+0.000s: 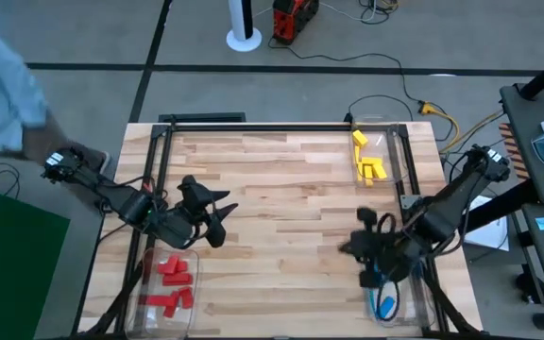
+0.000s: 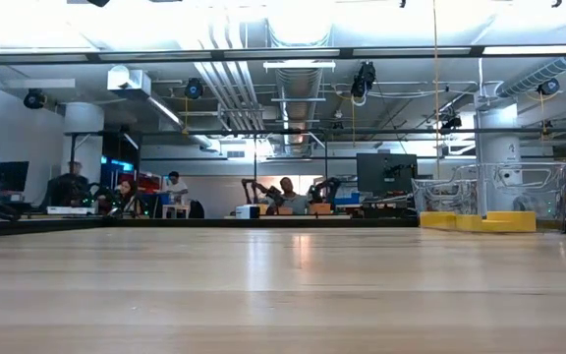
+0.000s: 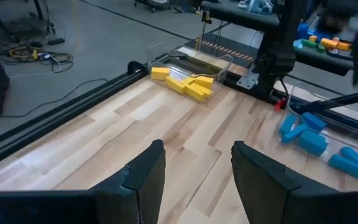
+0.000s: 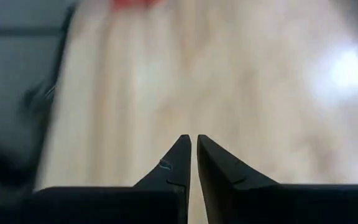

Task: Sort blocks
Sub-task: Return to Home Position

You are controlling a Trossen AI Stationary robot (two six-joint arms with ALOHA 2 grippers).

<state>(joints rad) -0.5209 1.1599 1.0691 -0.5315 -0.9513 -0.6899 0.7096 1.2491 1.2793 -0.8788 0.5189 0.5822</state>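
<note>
Wooden table (image 1: 281,179) from above: red blocks (image 1: 171,279), yellow blocks (image 1: 368,162) and blue blocks (image 1: 385,302) lie in clear bins (image 1: 398,142) at three table corners, the blue ones close to the right gripper. Left gripper (image 1: 225,222) hovers over the table's left side, jaws apart in its wrist view; right gripper (image 1: 349,246) over its right side, jaws together.

Apart from a number on a pillar in the low view, no text, label, brand, number or sign can be read in any view.

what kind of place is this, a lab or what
Probably a robotics lab or workshop: exposed ceiling pipes, people seated far back near a monitor, and cables trailing over the floor.
</note>
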